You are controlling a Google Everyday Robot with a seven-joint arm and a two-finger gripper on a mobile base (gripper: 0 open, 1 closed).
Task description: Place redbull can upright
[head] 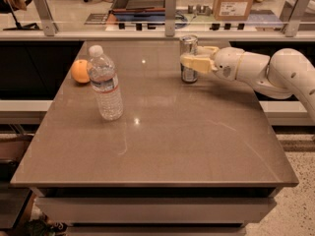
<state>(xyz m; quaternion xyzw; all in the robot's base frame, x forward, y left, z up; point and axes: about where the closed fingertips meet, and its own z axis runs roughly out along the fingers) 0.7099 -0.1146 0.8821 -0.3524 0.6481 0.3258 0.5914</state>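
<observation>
The redbull can (188, 43), slim and silvery, stands upright on the brown table (162, 136) near the back edge, just right of centre. My gripper (191, 58) reaches in from the right at the can's mid height, with one cream finger in front of the can and one behind it. The white arm (266, 70) stretches off to the right edge of the view.
A clear plastic water bottle (104, 84) stands upright at the left middle of the table. An orange (80, 71) lies behind it near the left edge. A glass barrier with metal posts (171, 9) runs behind the table.
</observation>
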